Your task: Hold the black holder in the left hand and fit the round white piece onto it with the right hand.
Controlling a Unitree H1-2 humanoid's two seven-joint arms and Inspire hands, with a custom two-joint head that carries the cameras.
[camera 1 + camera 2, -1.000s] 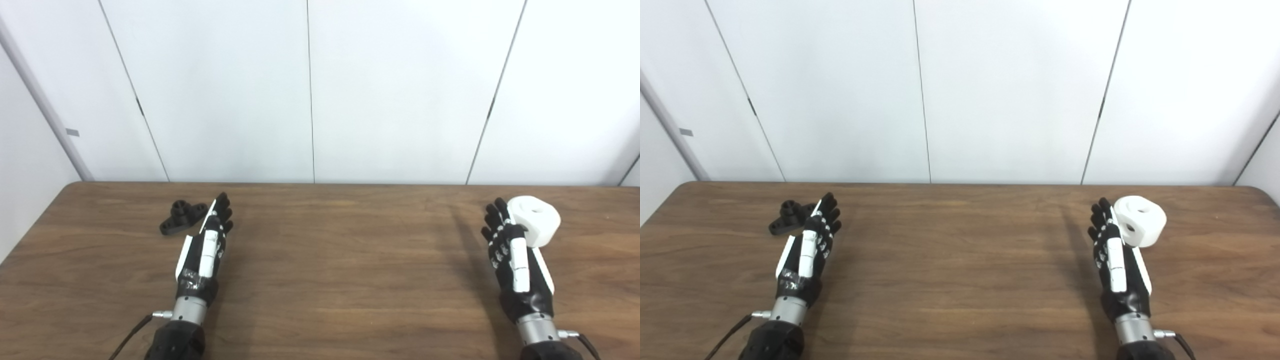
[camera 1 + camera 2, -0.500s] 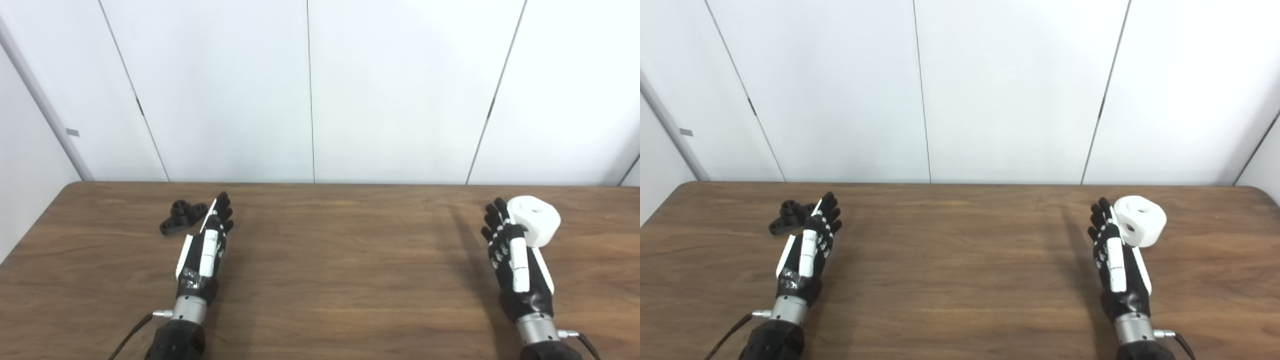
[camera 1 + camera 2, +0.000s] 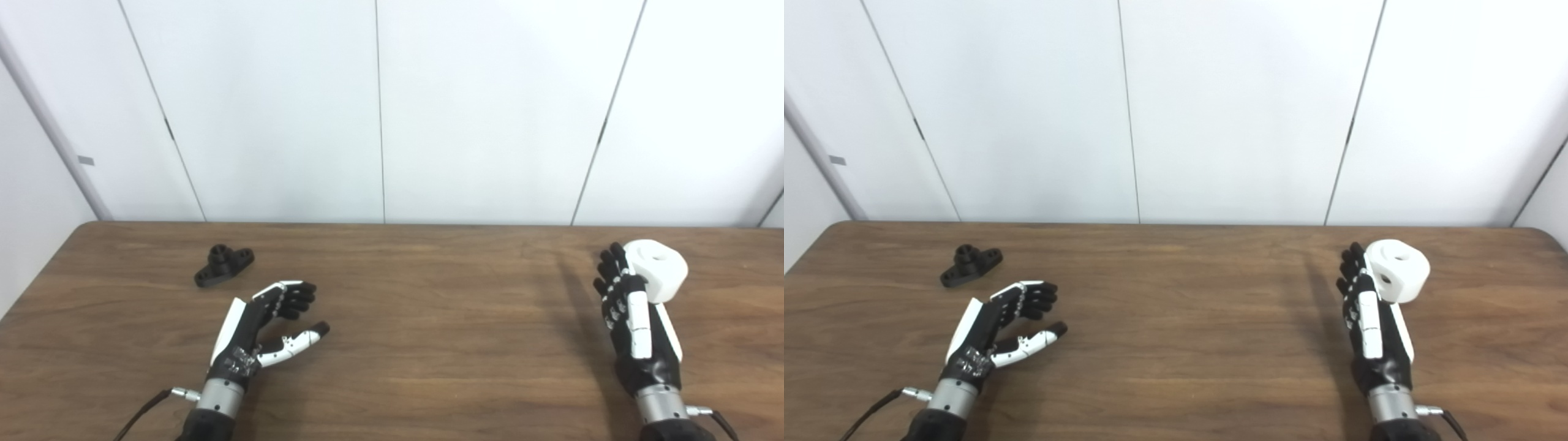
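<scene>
On the worktop [image 3: 392, 367], black holder [image 3: 223, 266] lies ungrasped; left hand [image 3: 260, 331], spread and empty, should reach forward, enclosing its base; right hand [image 3: 634, 318], fingers extended, rests beside round white piece [image 3: 658, 275].

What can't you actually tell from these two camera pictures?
- Whether the right hand touches the round white piece: in both views the hand's back covers the near side of it.
- The small black holder on the wooden table: too small to show its fine details.
- Both arms: cut off by the bottom edge.
- The left hand is clearly open, holding nothing.
</scene>
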